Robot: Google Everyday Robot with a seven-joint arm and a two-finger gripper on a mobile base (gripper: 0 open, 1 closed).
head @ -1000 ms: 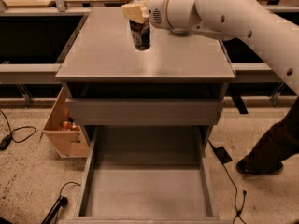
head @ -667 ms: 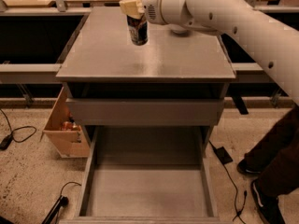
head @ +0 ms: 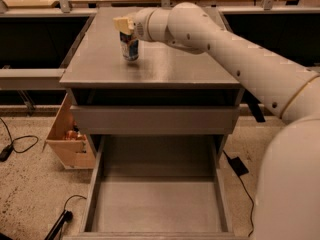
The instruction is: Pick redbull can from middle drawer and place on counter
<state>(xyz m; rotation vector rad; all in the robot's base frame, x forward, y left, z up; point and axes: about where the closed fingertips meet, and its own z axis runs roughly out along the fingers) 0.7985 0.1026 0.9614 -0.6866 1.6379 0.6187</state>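
Note:
The redbull can [head: 130, 49] is upright on the left part of the counter [head: 170, 69], its base at or just above the surface. My gripper [head: 125, 26] comes in from the right and is shut on the can's top, with cream-coloured fingertips [head: 120, 23] above it. The middle drawer [head: 155, 206] is pulled wide open at the bottom of the view and its bare grey floor holds nothing. The white arm [head: 240, 59] stretches across the counter's right side.
A shut drawer with a plain grey front [head: 155, 120] sits just under the counter. A wooden box [head: 70, 144] stands on the floor to the cabinet's left. Cables [head: 15, 144] and a black object [head: 237, 165] lie on the floor. Tables stand behind.
The gripper has moved left and down with the can, bringing it from above the counter's middle to its left part, low at the surface.

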